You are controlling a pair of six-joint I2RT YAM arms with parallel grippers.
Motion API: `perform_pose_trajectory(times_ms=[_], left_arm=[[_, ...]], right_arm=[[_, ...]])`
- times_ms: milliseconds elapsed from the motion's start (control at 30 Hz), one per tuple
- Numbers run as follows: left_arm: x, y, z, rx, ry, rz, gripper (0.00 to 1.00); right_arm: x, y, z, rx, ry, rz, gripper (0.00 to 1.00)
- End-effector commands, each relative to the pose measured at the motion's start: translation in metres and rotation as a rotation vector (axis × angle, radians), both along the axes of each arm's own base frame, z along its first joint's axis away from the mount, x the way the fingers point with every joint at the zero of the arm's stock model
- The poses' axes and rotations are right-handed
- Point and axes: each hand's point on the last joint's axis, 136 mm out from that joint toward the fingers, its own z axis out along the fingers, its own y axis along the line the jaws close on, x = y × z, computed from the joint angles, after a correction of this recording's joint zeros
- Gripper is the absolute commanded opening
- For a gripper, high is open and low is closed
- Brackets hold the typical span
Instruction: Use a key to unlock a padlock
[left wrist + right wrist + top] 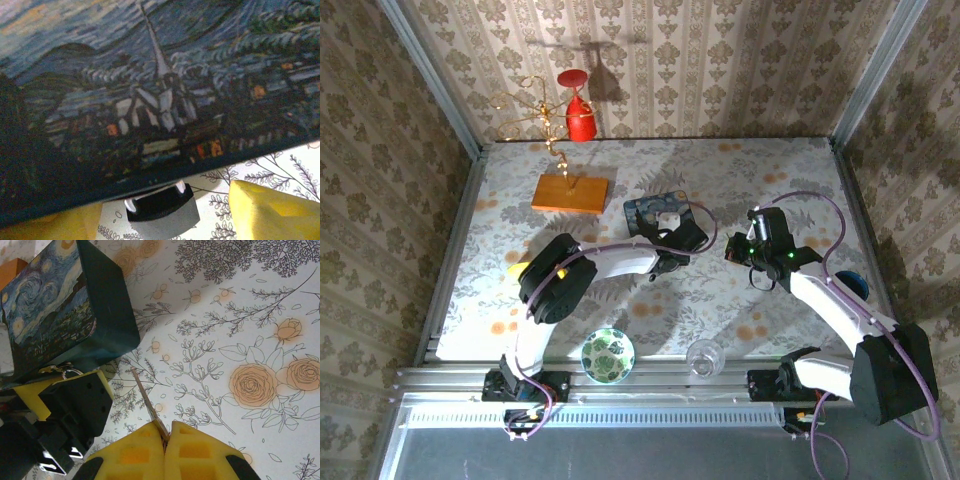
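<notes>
The padlock (162, 210), small with a silvery-grey body, hangs at the lower edge of the blue painted tin (160, 90). My left gripper (165, 220) is open. Its yellow fingers (272, 212) stand on either side of the padlock with gaps to it. From above, the left gripper (685, 240) sits at the tin's (655, 212) near right corner. My right gripper (167, 434) is shut on the key (147, 397), a thin metal strip that sticks out toward the tin (65, 315). The right gripper (735, 250) hovers just right of the left one.
A wooden block (570, 193) with a gold wire tree stands at the back left, a red goblet-like thing (580, 115) hanging upside down on it. A green patterned bowl (608, 355) and a clear glass (704, 357) sit at the near edge. Metal rails border the floral table (780, 190).
</notes>
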Motion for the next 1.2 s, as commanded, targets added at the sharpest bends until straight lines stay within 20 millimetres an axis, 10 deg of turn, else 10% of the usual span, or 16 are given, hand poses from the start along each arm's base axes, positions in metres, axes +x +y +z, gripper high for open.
perform_pose_trajectory(times_ms=[0, 1167], left_arm=[[0.002, 0.004, -0.003, 0.038, -0.005, 0.031, 0.67], [0.008, 0.019, -0.021, 0.081, 0.011, 0.1, 0.59]], right_arm=[[-0.006, 0.0, 0.0, 0.0, 0.0, 0.004, 0.0], [-0.009, 0.003, -0.009, 0.025, 0.013, 0.004, 0.0]])
